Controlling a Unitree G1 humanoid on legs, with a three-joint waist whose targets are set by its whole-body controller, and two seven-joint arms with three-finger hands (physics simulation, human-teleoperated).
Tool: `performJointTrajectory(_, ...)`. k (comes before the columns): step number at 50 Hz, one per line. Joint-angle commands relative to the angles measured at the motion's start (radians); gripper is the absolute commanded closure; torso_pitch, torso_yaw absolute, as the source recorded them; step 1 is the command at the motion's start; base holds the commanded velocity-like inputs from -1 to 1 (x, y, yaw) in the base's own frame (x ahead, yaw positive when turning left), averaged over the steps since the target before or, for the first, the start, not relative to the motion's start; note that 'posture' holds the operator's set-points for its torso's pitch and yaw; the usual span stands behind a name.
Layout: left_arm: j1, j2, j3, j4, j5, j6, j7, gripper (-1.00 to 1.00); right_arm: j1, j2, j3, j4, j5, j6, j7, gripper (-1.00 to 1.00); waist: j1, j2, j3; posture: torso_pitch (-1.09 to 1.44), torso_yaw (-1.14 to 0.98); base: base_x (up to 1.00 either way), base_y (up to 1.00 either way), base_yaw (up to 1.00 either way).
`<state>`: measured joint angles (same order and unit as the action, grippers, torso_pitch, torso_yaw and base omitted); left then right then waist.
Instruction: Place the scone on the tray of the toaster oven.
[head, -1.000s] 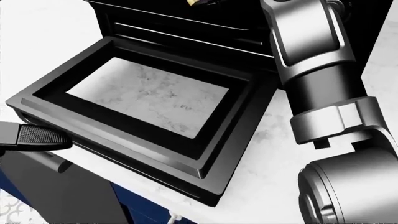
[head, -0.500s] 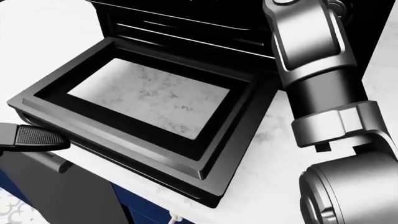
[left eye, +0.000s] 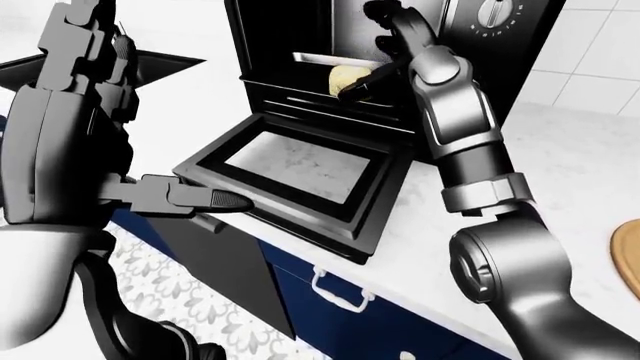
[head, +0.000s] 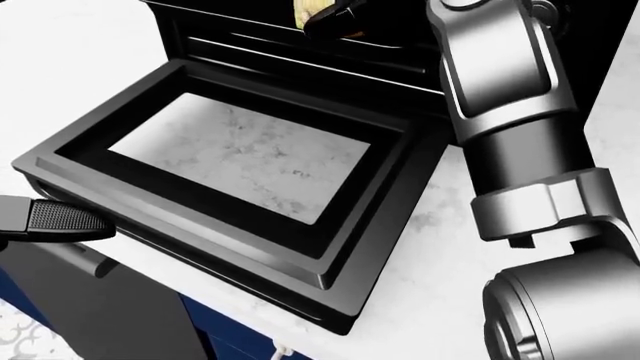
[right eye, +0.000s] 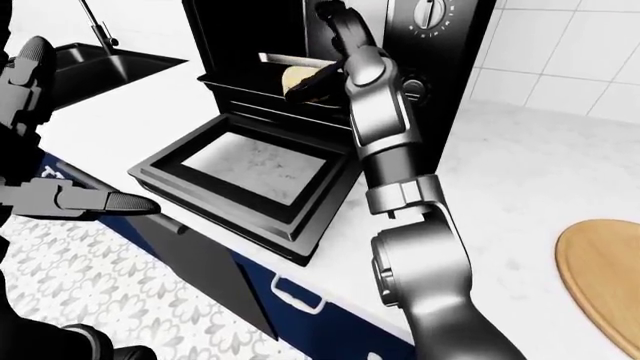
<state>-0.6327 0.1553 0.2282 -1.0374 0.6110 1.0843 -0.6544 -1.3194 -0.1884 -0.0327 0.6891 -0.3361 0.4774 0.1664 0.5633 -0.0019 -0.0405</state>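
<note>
A: Item one, change since the earlier head view: the scone (head: 312, 10) and dark fingertips (head: 335, 16) now show at the top edge, where only the cavity showed half a second ago. The door and arm have barely shifted.

B: Item two, right hand (left eye: 385, 56)?

A: Reaching into the toaster oven (right eye: 250, 30). Its fingers are open, not gripping the scone, one dark finger lying across the pale side.

B: Item three, the scone's place?

A: Inside the cavity, level with the tray (left eye: 315, 58), near that tray's right end.

B: Item four, left hand (left eye: 70, 90)?

A: Raised at the left edge of the left-eye view, fingers spread, holding nothing, well apart from the oven. The door (left eye: 300, 169) lies folded down over the counter (left eye: 560, 172) edge.

B: Step in hand?

A: By my judgement, the placing itself. Next calls for backing out without dragging the scone off.
</note>
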Motion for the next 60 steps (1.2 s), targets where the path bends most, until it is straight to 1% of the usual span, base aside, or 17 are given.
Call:
performJointTrajectory(1, -0.022, 0.004, 0.003, -0.01, 0.002, -0.025, 0.006, -1.0, -0.045, -0.013, -0.009, -0.058, -0.01, -0.015, -0.006, -0.79, 0.0, 0.001, -0.025, -0.08, 0.41, 0.0, 0.0, 0.0)
performJointTrajectory(11, -0.001, -0.003, 0.0, -0.01, -0.01, -0.04, 0.021, -1.0, -0.024, -0.001, -0.002, -0.205, -0.024, 0.071, 0.034, -0.76, -0.001, -0.002, -0.024, -0.08, 0.41, 0.0, 0.0, 0.0)
performJointTrajectory(21, 0.002, 0.005, -0.008, -0.01, -0.023, -0.034, 0.037, -1.0, 0.042, 0.014, 0.016, -0.544, -0.072, 0.287, 0.146, -0.78, -0.001, -0.006, -0.02, -0.08, 0.41, 0.0, 0.0, 0.0)
performJointTrajectory(33, -0.01, 0.038, -0.016, -0.01, -0.068, -0.007, 0.073, -1.0, -0.042, -0.024, 0.033, -0.892, -0.153, 0.607, 0.313, -0.77, -0.001, -0.014, -0.007, -0.08, 0.41, 0.0, 0.0, 0.0)
performJointTrajectory(37, -0.01, 0.046, -0.019, -0.01, -0.081, -0.002, 0.085, -1.0, -0.005, -0.038, 0.038, -1.014, -0.197, 0.705, 0.35, -0.76, 0.001, -0.015, 0.003, -0.08, 0.41, 0.0, 0.0, 0.0)
performJointTrajectory(39, -0.008, 0.048, -0.018, -0.01, -0.087, -0.003, 0.09, -1.0, 0.009, -0.043, 0.045, -1.043, -0.211, 0.719, 0.367, -0.77, 0.002, -0.015, 0.006, -0.08, 0.41, 0.0, 0.0, 0.0)
performJointTrajectory(40, -0.004, 0.047, -0.016, -0.01, -0.094, -0.004, 0.095, -1.0, 0.042, -0.088, 0.055, -1.168, -0.255, 0.835, 0.414, -0.77, 0.002, -0.015, 0.005, -0.08, 0.41, 0.0, 0.0, 0.0)
performJointTrajectory(44, -0.006, 0.054, -0.023, -0.01, -0.106, -0.001, 0.108, -1.0, 0.02, -0.191, 0.074, -1.266, -0.319, 0.969, 0.511, -0.78, 0.009, -0.024, 0.002, -0.08, 0.41, 0.0, 0.0, 0.0)
performJointTrajectory(45, -0.003, 0.054, -0.025, -0.01, -0.107, -0.003, 0.111, -1.0, 0.008, -0.22, 0.079, -1.28, -0.331, 0.995, 0.534, -0.78, 0.01, -0.024, 0.002, -0.08, 0.41, 0.0, 0.0, 0.0)
performJointTrajectory(46, -0.003, 0.055, -0.025, -0.01, -0.109, -0.003, 0.113, -1.0, 0.007, -0.221, 0.08, -1.282, -0.338, 0.998, 0.542, -0.78, 0.009, -0.023, 0.002, -0.08, 0.41, 0.0, 0.0, 0.0)
performJointTrajectory(47, -0.008, 0.054, -0.022, -0.01, -0.108, -0.001, 0.108, -1.0, -0.01, -0.263, 0.094, -1.317, -0.356, 1.059, 0.573, -0.78, 0.01, -0.022, 0.001, -0.08, 0.41, 0.0, 0.0, 0.0)
performJointTrajectory(48, -0.01, 0.053, -0.019, -0.01, -0.107, -0.001, 0.105, -1.0, -0.007, -0.281, 0.101, -1.339, -0.364, 1.085, 0.589, -0.8, 0.009, -0.023, 0.0, -0.08, 0.41, 0.0, 0.0, 0.0)
performJointTrajectory(51, -0.011, 0.05, -0.019, -0.01, -0.101, -0.001, 0.1, -1.0, -0.007, -0.282, 0.103, -1.342, -0.374, 1.089, 0.598, -0.8, 0.009, -0.02, 0.003, -0.08, 0.41, 0.0, 0.0, 0.0)
performJointTrajectory(52, -0.014, 0.053, -0.014, -0.01, -0.099, 0.001, 0.094, -1.0, 0.036, -0.329, 0.091, -1.391, -0.409, 1.124, 0.636, -0.79, 0.008, -0.019, 0.003, -0.08, 0.41, 0.0, 0.0, 0.0)
performJointTrajectory(53, -0.016, 0.052, -0.014, -0.01, -0.097, 0.0, 0.091, -1.0, 0.047, -0.345, 0.086, -1.406, -0.439, 1.134, 0.669, -0.78, 0.007, -0.02, 0.003, -0.08, 0.41, 0.0, 0.0, 0.0)
performJointTrajectory(58, -0.015, 0.044, -0.01, -0.01, -0.091, -0.005, 0.084, -1.0, 0.076, -0.389, 0.064, -1.412, -0.619, 1.137, 0.851, -0.87, 0.011, -0.021, 0.006, -0.08, 0.41, 0.0, 0.0, 0.0)
performJointTrajectory(60, -0.013, 0.045, -0.009, -0.01, -0.089, -0.007, 0.081, -1.0, 0.088, -0.409, 0.047, -1.408, -0.724, 1.137, 0.96, -1.0, 0.011, -0.02, 0.007, -0.08, 0.41, 0.0, 0.0, 0.0)
